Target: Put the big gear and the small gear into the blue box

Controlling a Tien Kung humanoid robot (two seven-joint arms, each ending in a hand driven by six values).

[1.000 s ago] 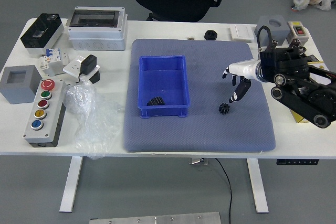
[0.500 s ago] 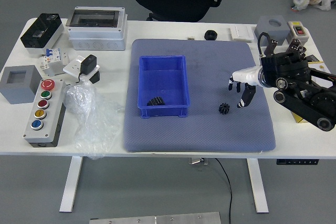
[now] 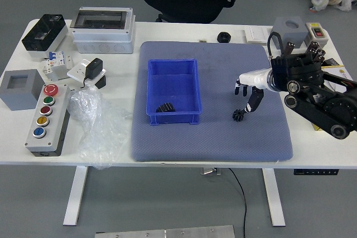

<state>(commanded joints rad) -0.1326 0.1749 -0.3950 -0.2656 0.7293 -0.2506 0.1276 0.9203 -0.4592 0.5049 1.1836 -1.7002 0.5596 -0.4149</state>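
Observation:
My right hand reaches in from the right over the blue-grey mat, fingers spread, holding nothing. Just below its fingertips lies the small black gear on the mat, with the lowest fingertip close beside it; whether they touch I cannot tell. The blue box stands open on the mat left of the hand. A larger black gear lies inside it, in the lower left corner.
A clear plastic bag and a button panel are on the left. Grey electrical boxes line the back left. A round black piece sits behind the mat, and a grey block at the back right.
My right hand first drew back slightly to the right, then came left again, and its lowest fingertip is now nearer the small gear. At the top right, a foot has come into view.

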